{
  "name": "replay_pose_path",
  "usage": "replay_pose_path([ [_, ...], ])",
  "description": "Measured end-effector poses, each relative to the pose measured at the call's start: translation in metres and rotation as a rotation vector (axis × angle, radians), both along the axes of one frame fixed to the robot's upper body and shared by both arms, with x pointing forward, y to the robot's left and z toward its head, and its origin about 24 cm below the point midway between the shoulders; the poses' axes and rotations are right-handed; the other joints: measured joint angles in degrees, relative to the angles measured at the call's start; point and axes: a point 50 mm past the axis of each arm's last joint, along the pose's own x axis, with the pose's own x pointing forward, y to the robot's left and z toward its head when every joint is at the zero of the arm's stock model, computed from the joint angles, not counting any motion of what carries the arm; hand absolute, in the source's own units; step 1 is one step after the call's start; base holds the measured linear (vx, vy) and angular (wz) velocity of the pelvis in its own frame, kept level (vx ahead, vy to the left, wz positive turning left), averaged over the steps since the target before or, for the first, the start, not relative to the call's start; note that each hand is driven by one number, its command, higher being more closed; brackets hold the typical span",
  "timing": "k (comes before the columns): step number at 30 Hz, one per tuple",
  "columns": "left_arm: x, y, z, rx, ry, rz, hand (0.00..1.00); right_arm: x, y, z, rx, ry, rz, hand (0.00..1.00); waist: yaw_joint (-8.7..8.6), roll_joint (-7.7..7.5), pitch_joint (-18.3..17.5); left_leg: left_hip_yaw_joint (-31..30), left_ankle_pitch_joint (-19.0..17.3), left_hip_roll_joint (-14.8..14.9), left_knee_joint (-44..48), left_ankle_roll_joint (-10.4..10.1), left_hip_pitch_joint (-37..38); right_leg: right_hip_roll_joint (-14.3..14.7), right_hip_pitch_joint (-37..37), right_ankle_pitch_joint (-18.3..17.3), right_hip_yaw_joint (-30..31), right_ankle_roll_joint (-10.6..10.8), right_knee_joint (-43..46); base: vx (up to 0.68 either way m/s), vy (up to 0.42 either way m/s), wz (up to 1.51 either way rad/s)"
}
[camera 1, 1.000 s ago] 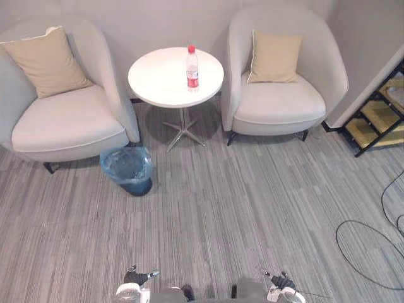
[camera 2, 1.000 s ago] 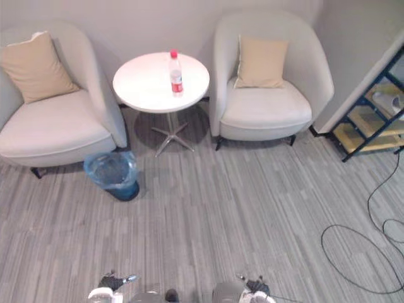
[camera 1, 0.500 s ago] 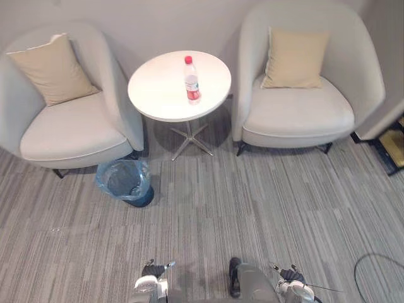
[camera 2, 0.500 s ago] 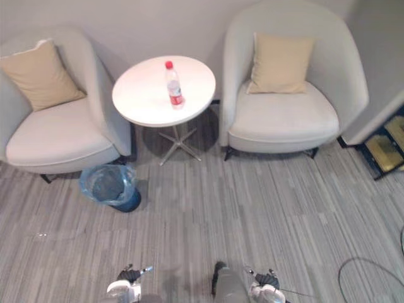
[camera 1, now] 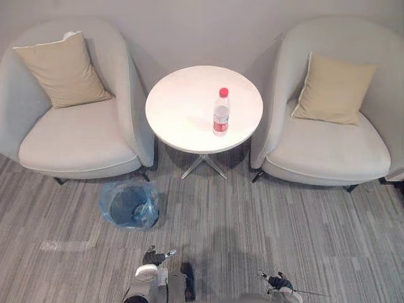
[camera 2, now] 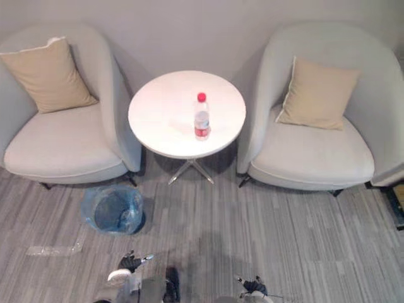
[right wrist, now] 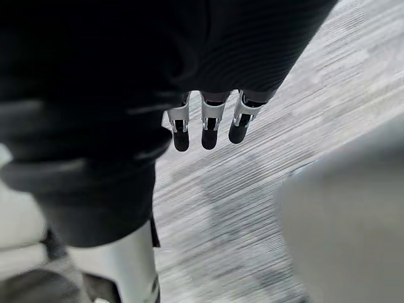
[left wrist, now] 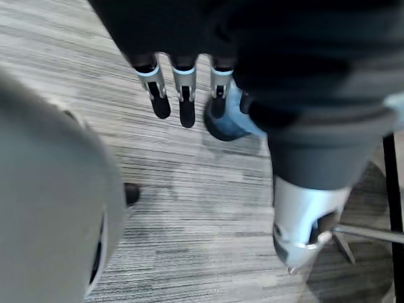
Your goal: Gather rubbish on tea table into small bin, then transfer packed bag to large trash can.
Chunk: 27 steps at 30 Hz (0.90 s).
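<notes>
Clear bottle, red cap, red label with print too small to read, upright on round white tea table, well ahead of both hands. Blue-bagged small bin on carpet, just ahead of left hand. Left hand and right hand hanging low, fingers straight, holding nothing. Armchair beyond the bin.
</notes>
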Motion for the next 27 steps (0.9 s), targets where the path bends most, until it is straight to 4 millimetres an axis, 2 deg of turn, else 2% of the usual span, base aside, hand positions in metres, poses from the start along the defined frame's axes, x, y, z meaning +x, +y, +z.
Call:
replay_pose_path([
  [2, -0.005, 0.001, -0.002, 0.003, 0.019, -0.002, 0.00, 0.001, -0.001, 0.000, -0.002, -0.004, -0.001, 0.00, -0.75, 0.57, 0.18, -0.16, 0.00, 0.14, -2.17, -0.01, 3.58, -0.11, -2.14, -2.03, -2.96, -1.59, 2.47, 0.35, 0.055, 0.05],
  [3, -0.006, 0.002, -0.002, 0.002, 0.022, 0.004, 0.00, 0.004, -0.001, 0.002, -0.006, -0.020, 0.005, 0.00, -1.44, 0.59, 0.20, -0.23, 0.00, 0.52, -3.46, -0.01, 5.88, -0.18, -4.56, -3.41, -5.95, -3.54, 1.09, 0.39, -0.029, 0.19],
  [4, -0.007, 0.001, -0.003, 0.000, 0.025, 0.005, 0.00, 0.006, -0.001, 0.003, -0.007, -0.029, 0.006, 0.00, -1.70, 0.77, 0.30, -0.31, 0.00, 1.15, -3.61, -0.01, 6.96, 0.19, -6.65, -3.97, -7.50, -4.52, -2.67, 0.32, -0.060, 0.21],
  [5, -0.008, 0.001, -0.003, -0.001, 0.025, 0.005, 0.00, 0.007, -0.002, 0.003, -0.007, -0.034, 0.006, 0.00, -1.77, 0.95, 0.40, -0.38, 0.00, 1.42, -3.61, -0.01, 7.41, 0.41, -7.17, -3.93, -7.89, -4.61, -4.55, 0.38, -0.121, 0.19],
  [6, -0.010, 0.001, -0.004, -0.001, 0.029, 0.007, 0.00, 0.011, -0.002, 0.005, -0.009, -0.043, 0.010, 0.00, -1.95, 1.26, 0.53, -0.84, -0.03, 2.26, -3.60, -0.06, 8.36, 1.62, -8.83, -2.88, -7.74, -5.15, -11.07, 0.33, -0.175, 0.25],
  [7, -0.011, 0.003, -0.004, 0.003, 0.033, 0.009, 0.00, 0.011, -0.002, 0.005, -0.008, -0.043, 0.012, 0.00, -2.06, 1.12, 0.45, -2.34, -0.57, 2.82, -3.43, -0.98, 9.22, 3.35, -9.27, 1.97, -5.79, -5.53, -20.44, 0.33, -0.206, 0.28],
  [8, -0.014, 0.004, -0.004, 0.003, 0.038, 0.011, 0.00, 0.011, -0.002, 0.004, -0.008, -0.042, 0.011, 0.00, -2.10, 0.97, 0.37, -2.84, -0.94, 2.91, -3.19, -1.59, 9.40, 3.77, -9.17, 4.37, -4.83, -5.62, -23.62, 0.36, -0.236, 0.46],
  [9, -0.014, 0.002, -0.005, -0.005, 0.042, 0.029, 0.00, 0.009, -0.006, 0.005, -0.015, -0.042, 0.004, 0.00, -2.61, 1.61, 0.55, -5.16, -3.21, 3.96, -2.48, -4.99, 10.29, 5.24, -7.81, 11.47, -3.72, -6.57, -26.18, 0.29, -0.176, 0.28],
  [10, -0.014, -0.002, -0.006, -0.017, 0.042, 0.030, 0.00, 0.011, -0.010, 0.006, -0.025, -0.043, 0.005, 0.00, -2.32, 3.02, 0.49, -5.57, -3.47, 5.07, -2.32, -5.22, 10.35, 6.22, -7.58, 11.73, -3.56, -6.95, -25.81, 0.33, -0.197, 0.26],
  [11, -0.015, -0.006, -0.006, -0.036, 0.042, 0.047, 0.00, 0.011, -0.014, 0.007, -0.034, -0.046, -0.003, 0.00, -1.84, 3.96, 0.54, -6.78, -3.12, 5.69, -1.91, -5.30, 10.12, 6.70, -7.67, 10.20, -3.37, -7.44, -24.52, 0.30, -0.199, 0.07],
  [12, -0.015, -0.009, -0.007, -0.051, 0.039, 0.074, 0.00, 0.010, -0.015, 0.006, -0.029, -0.041, -0.024, 0.00, -2.00, 4.32, 0.45, -7.30, -2.51, 6.08, -1.07, -5.88, 10.42, 6.64, -7.48, 7.60, -4.12, -7.89, -22.99, 0.28, -0.209, 0.15],
  [13, -0.014, -0.009, -0.006, -0.053, 0.036, 0.084, 0.00, 0.009, -0.015, 0.006, -0.029, -0.043, -0.027, 0.00, -2.13, 4.36, 0.48, -7.53, -2.52, 6.33, -0.26, -5.91, 10.16, 6.50, -7.30, 7.08, -4.63, -7.97, -22.60, 0.25, -0.209, 0.35],
  [14, -0.013, -0.011, -0.006, -0.063, 0.032, 0.099, 0.00, 0.008, -0.014, 0.006, -0.028, -0.044, -0.029, 0.00, -2.46, 4.20, 0.61, -8.75, -2.50, 6.78, 3.82, -5.95, 8.40, 6.12, -5.96, 5.79, -5.96, -8.13, -22.87, 0.20, -0.194, 0.63],
  [15, -0.007, -0.014, -0.004, -0.072, 0.008, 0.100, 0.00, 0.005, -0.013, 0.005, -0.027, -0.038, -0.033, 0.00, -2.40, 3.75, 0.93, -9.89, -2.38, 7.81, 12.62, -6.16, 4.78, 5.89, -3.29, 4.79, -7.58, -8.44, -24.17, 0.18, -0.189, 0.69],
  [16, -0.005, -0.014, -0.003, -0.074, -0.005, 0.099, 0.00, 0.003, -0.013, 0.005, -0.027, -0.036, -0.034, 0.00, -2.30, 3.61, 1.06, -9.79, -2.05, 8.39, 16.26, -6.72, 3.25, 5.89, -2.33, 4.52, -8.13, -8.49, -24.82, 0.14, -0.167, 0.64],
  [17, 0.000, -0.015, 0.000, -0.077, -0.028, 0.098, 0.00, 0.002, -0.013, 0.004, -0.029, -0.033, -0.034, 0.00, -1.85, 3.26, 1.33, -9.55, -0.95, 9.71, 23.40, -7.96, 0.23, 5.74, -0.38, 3.88, -9.36, -8.74, -25.45, 0.15, -0.107, 0.48],
  [18, 0.002, -0.016, 0.001, -0.079, -0.042, 0.098, 0.00, -0.001, -0.011, 0.003, -0.029, -0.025, -0.026, 0.00, -1.21, 3.06, 1.30, -7.69, -1.85, 12.05, 29.43, -7.31, -2.63, 5.66, 1.95, 3.13, -10.56, -9.16, -26.42, 0.15, -0.075, 0.42],
  [20, 0.005, -0.021, 0.002, -0.090, -0.054, 0.095, 0.00, 0.001, -0.010, 0.004, -0.027, -0.035, -0.021, 0.00, -1.26, 3.15, 1.26, -4.48, -4.68, 12.80, 28.67, -6.65, -5.09, 5.30, 3.72, 3.13, -11.08, -8.92, -27.94, 0.14, 0.007, 0.19],
  [22, 0.008, -0.022, 0.004, -0.093, -0.068, 0.094, 0.00, 0.003, -0.008, 0.005, -0.025, -0.051, -0.023, 0.00, -1.23, 2.85, 1.32, -2.84, -5.24, 11.63, 23.61, -6.50, -7.01, 4.02, 4.30, 3.16, -10.93, -8.19, -28.55, 0.12, 0.088, -0.03],
  [23, 0.008, -0.024, 0.004, -0.095, -0.067, 0.088, 0.00, 0.001, -0.008, 0.005, -0.025, -0.047, -0.025, 0.00, -1.29, 2.85, 1.25, -3.82, -4.41, 9.62, 16.50, -6.45, -7.52, 3.21, 4.74, 3.03, -10.44, -6.77, -28.67, 0.10, 0.134, -0.11],
  [24, 0.006, -0.028, 0.003, -0.103, -0.060, 0.081, 0.00, -0.002, -0.013, 0.005, -0.038, -0.040, -0.022, 0.00, -1.28, 3.96, 0.61, -6.26, 1.37, 7.99, 7.84, -6.47, -7.11, 3.67, 4.56, 2.65, -9.61, -5.51, -28.46, 0.14, 0.193, -0.22],
  [25, 0.006, -0.029, 0.003, -0.104, -0.058, 0.078, 0.00, -0.002, -0.014, 0.005, -0.039, -0.033, -0.021, 0.00, -1.08, 3.99, 0.44, -6.75, 2.19, 7.29, 7.01, -6.95, -6.77, 3.56, 4.42, 2.19, -8.21, -4.64, -27.96, 0.17, 0.188, -0.24],
  [26, 0.002, -0.023, 0.001, -0.084, -0.042, 0.067, 0.00, -0.006, -0.009, 0.003, -0.029, -0.020, -0.009, 0.00, -1.20, 2.59, -0.52, -6.34, 2.72, 5.71, 4.70, -6.47, -5.07, 2.67, 4.62, 2.20, -5.97, -3.87, -28.43, 0.18, 0.179, -0.19],
  [27, 0.002, -0.020, 0.001, -0.074, -0.042, 0.063, 0.00, -0.006, -0.006, 0.002, -0.022, -0.020, -0.003, 0.00, -1.23, 1.97, -0.78, -5.97, 2.87, 5.04, 3.85, -6.25, -4.47, 2.03, 4.85, 2.15, -5.77, -3.46, -29.06, 0.18, 0.157, -0.09],
])
